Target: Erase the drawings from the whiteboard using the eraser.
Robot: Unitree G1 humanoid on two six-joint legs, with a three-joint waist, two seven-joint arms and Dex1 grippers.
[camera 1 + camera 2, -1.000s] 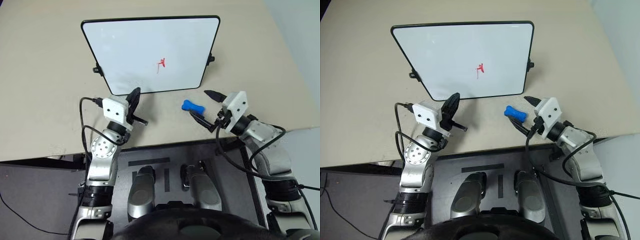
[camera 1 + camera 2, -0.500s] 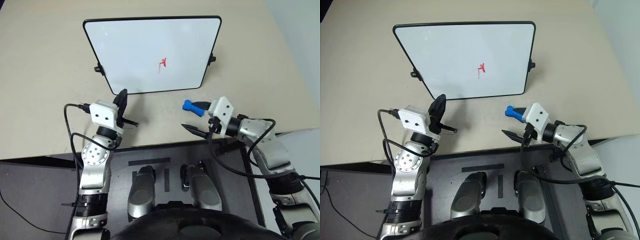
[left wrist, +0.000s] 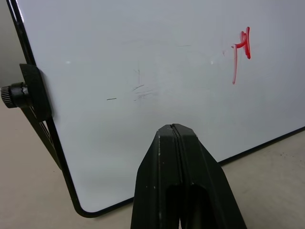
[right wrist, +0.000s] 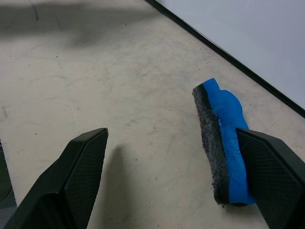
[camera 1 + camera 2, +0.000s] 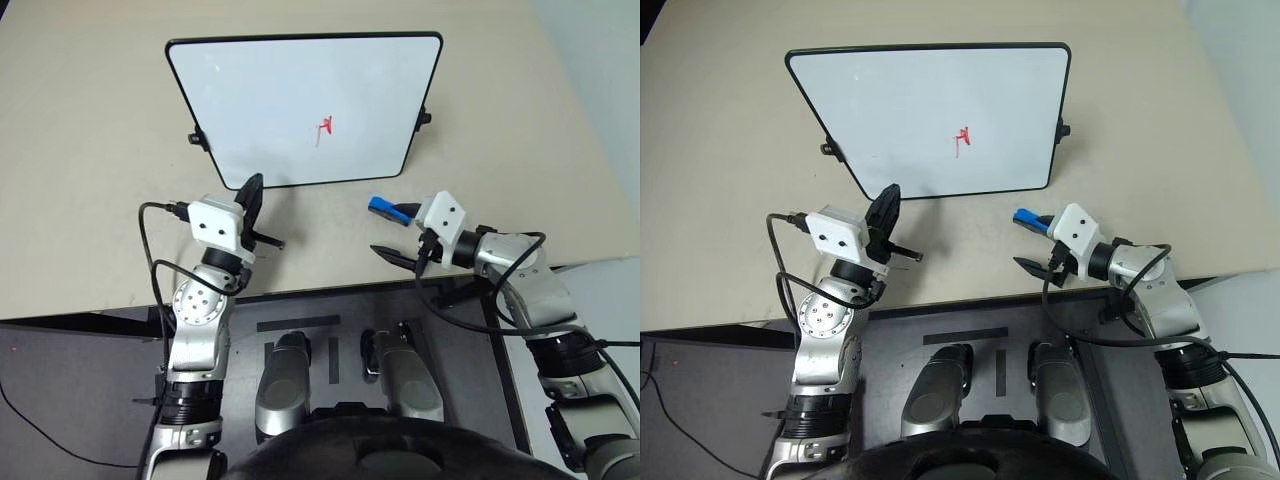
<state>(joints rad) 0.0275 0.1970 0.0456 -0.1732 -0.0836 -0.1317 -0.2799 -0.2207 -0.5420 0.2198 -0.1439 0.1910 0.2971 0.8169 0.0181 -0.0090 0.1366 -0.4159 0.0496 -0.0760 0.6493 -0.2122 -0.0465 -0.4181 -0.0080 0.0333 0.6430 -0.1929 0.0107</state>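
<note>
The whiteboard point(image 5: 260, 90) stands propped at the back of the beige table, and the drawings point(image 5: 323, 127) are a small red scribble right of its middle, also seen close up as drawings point(image 3: 240, 52). In front of the board's lower right corner, the blue eraser point(image 5: 382, 206) lies on the table. My right gripper point(image 5: 392, 232) is open and low over the table, with the eraser point(image 4: 224, 143) lying just inside one finger, felt side facing the gap. My left gripper point(image 5: 252, 186) is shut and empty, pointing at the board's lower left part, just short of its bottom edge.
Black side clips point(image 5: 197, 139) stick out from the board's frame on both sides. Faint grey smudges point(image 3: 140, 90) mark the board's left half. The table's front edge point(image 5: 100, 312) runs just behind both wrists, with dark floor below it.
My right gripper has sunk toward the table and swung left, so its open fingers now stand around the eraser's near end. The left gripper has moved a little to the left.
</note>
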